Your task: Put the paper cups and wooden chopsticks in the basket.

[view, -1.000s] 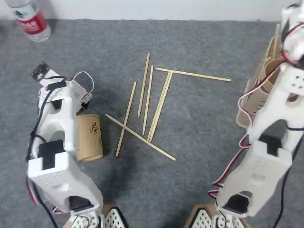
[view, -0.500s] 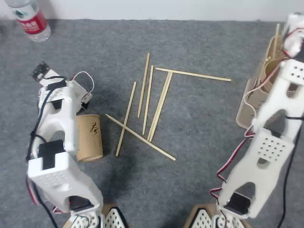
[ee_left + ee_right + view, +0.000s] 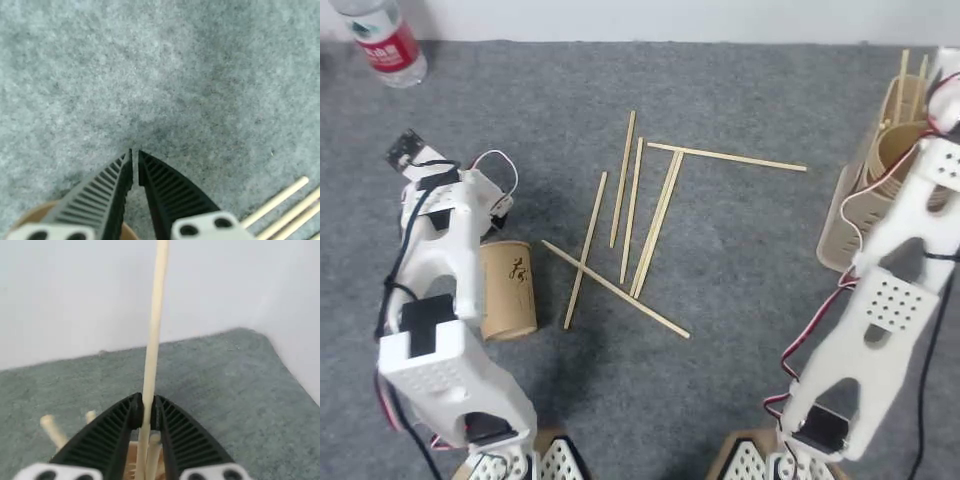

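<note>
So the chopstick point(image 3: 152, 340) in play is pinched in the right gripper point(image 3: 146, 415), claw clamped tight on it. Its long axis runs across the claw: one end sticks up well above the fingertips, and the other heads down toward the basket point(image 3: 842, 235) at the right edge of the carpet point(image 3: 740, 390). I'd call it roughly upright, hanging over the basket and not yet let go (can't tell if its lower end touches anything inside). Progress-wise I'd guess under halfway. The basket already holds what looks like a stack of cups and a couple of sticks point(image 3: 903, 80) poking up. About seven loose chopsticks point(image 3: 631, 210) lie crisscrossed mid-carpet, most pointing roughly front-to-back, one crosswise and one on a diagonal. Another paper cup point(image 3: 508, 290) lies on its side, long axis front-to-back, tucked just beside the left arm. The left gripper point(image 3: 135, 155) hangs over bare carpet with its fingers pressed together on nothing, that cup's rim close by.
</note>
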